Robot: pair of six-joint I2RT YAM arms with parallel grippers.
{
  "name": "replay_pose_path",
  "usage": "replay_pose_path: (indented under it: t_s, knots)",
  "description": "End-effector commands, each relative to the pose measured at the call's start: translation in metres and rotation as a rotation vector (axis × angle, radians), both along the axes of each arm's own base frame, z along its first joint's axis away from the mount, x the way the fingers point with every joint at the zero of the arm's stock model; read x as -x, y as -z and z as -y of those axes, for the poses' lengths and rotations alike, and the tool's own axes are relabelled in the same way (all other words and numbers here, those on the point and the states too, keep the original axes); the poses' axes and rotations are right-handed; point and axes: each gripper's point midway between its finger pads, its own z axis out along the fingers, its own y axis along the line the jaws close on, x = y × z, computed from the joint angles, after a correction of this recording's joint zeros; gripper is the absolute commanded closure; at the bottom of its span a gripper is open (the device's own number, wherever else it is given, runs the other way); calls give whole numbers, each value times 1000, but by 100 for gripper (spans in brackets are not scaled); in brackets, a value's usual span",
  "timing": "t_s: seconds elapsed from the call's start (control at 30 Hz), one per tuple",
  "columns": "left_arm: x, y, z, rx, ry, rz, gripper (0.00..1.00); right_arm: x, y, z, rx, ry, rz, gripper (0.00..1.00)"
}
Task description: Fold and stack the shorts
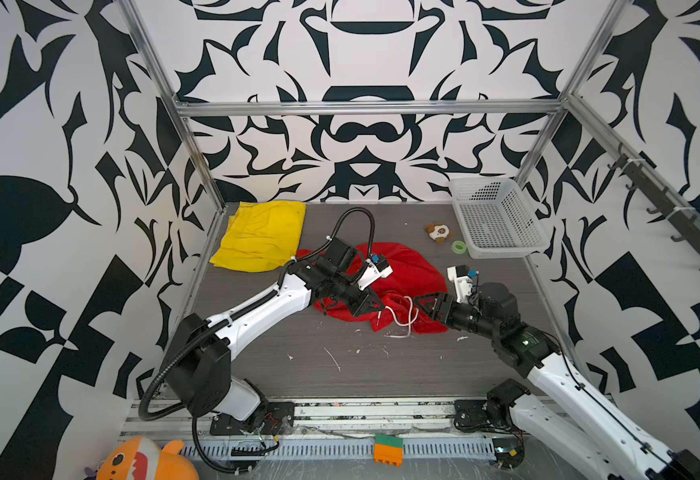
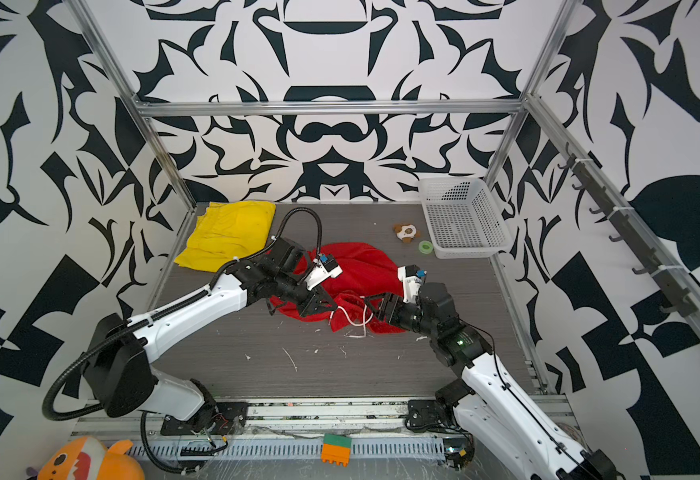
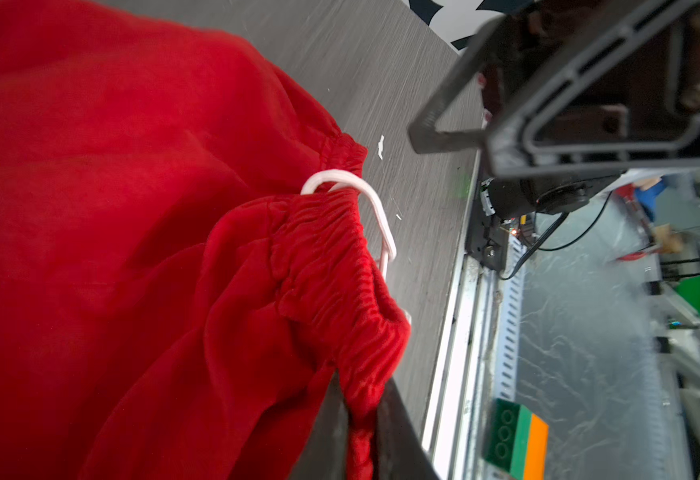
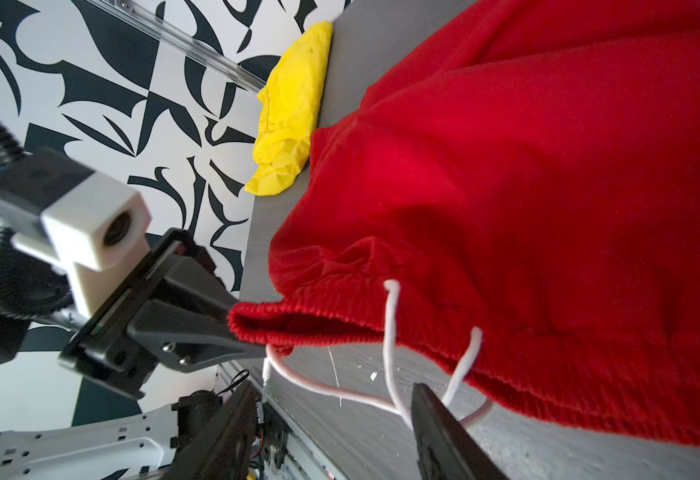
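The red shorts (image 1: 402, 270) lie crumpled mid-table (image 1: 340, 365), just beside the yellow shorts (image 1: 263, 235) at the far left corner. The left gripper (image 4: 236, 328) is clamped on the red waistband (image 4: 319, 316). The right gripper (image 1: 421, 306) hovers, jaws apart, at the white drawstring (image 1: 406, 320).

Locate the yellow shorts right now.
In both top views the yellow shorts lie at the far-left corner of the table, right beside the red shorts and opposite the white basket.
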Motion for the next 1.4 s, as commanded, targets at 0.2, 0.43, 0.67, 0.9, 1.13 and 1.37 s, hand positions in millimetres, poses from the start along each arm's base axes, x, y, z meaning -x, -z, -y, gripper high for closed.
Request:
replay_pose_path:
  t_s: [0.2, 0.43, 0.67, 0.9, 1.13, 1.37]
  knots:
    - [-8, 9, 23, 105, -42, -93, 86, 21, 21, -15, -207, -8, -238, 30]
    - [-6, 12, 19, 80, -22, -63, 80, 18, 40, 0, -1, 15, -214, 29]
    - [-10, 23, 9, 14, -21, 13, 80, 15, 41, -13, 57, -5, -168, 29]
    - [-7, 42, 14, 4, 11, -39, 76, 13, 89, -16, 255, -21, -216, 31]
    - [-3, 64, 15, -12, 15, -92, 73, -12, 110, -6, 355, 69, -168, 38]
    - [-1, 80, 19, -18, 18, -139, 62, -20, 135, 1, 417, 110, -184, 48]
